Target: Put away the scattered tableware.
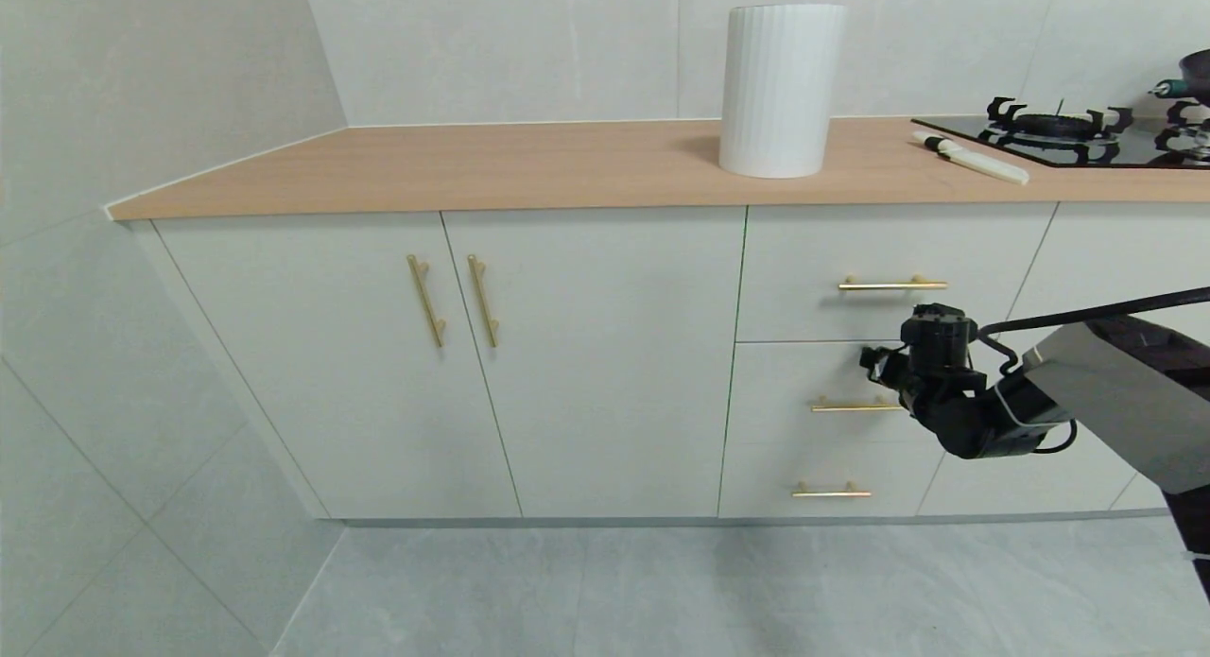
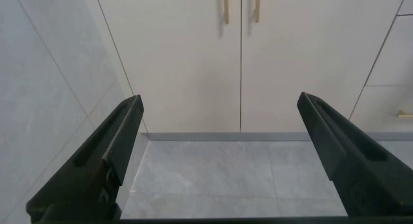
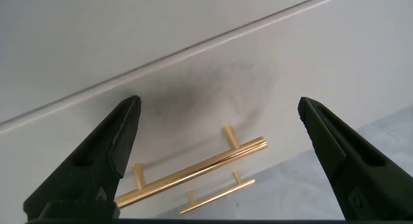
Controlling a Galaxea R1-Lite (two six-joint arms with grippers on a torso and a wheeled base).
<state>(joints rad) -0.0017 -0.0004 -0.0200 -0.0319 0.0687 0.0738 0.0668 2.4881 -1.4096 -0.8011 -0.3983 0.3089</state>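
Tableware left out came down to one knife [image 1: 969, 158], lying flat on the wooden counter [image 1: 520, 165] just beside the hob [image 1: 1068, 132] and near the tall white ribbed canister [image 1: 780, 90]. Under the counter ran a pair of cabinet doors [image 1: 454, 354] and, to their right, a stack of three drawers [image 1: 898, 250] with brass bar handles. The knife looked light, stiff and thin. Its smooth pale blade was probably slippery and perhaps brittle if ceramic, so the thicker handle end, nearer the back wall and marked by a dark band, seemed the safer place to pinch it across its width. Lying so low on the board, it would give the fingers little to get under. The right gripper [image 1: 874, 369] was down in front of the drawers, close to the middle drawer's front. Its jaws were spread wide and held nothing. In the right wrist view the middle handle [image 3: 193, 172] sat between and just beyond the fingertips, not touched, with the bottom handle [image 3: 216, 193] farther off. It seemed lined up to pull that drawer open as a place for the knife. The left gripper [image 2: 219, 104] was also wide open and empty, hanging low over the floor tiles [image 2: 213, 179] and facing the foot of the cabinet doors
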